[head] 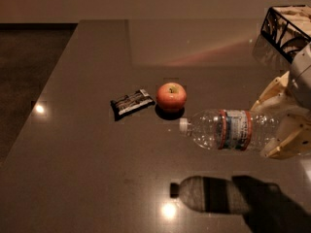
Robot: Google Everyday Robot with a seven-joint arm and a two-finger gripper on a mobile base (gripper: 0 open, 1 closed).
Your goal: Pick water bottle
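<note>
Clear ribbed plastic catches the light where the water bottle point(233, 129) hangs level above the worktop point(97, 178), near its right edge, white cap pointing left toward the middle. I have the gripper point(265, 129) coming in from the right edge, its two cream fingers point(272, 92) clamped on the bottle's base end, one above and one below, with the label band showing just left of them. Holding it at the base leaves most of the body sticking out sideways, so I judge the grip a little lever-heavy; a slip would tip the cap end down first.

A dark shadow point(214, 194) of bottle and arm lies on the surface toward the near edge, well apart from the bottle itself, which tells me it is clear of the worktop. That reads as the pick essentially made.

Mid-worktop, the apple point(171, 96) sits just beyond the cap, with a wrapped snack bar point(132, 102) beside it on the left; both are apart from the bottle. A black wire basket point(286, 28) occupies the far right corner, out of my way.
</note>
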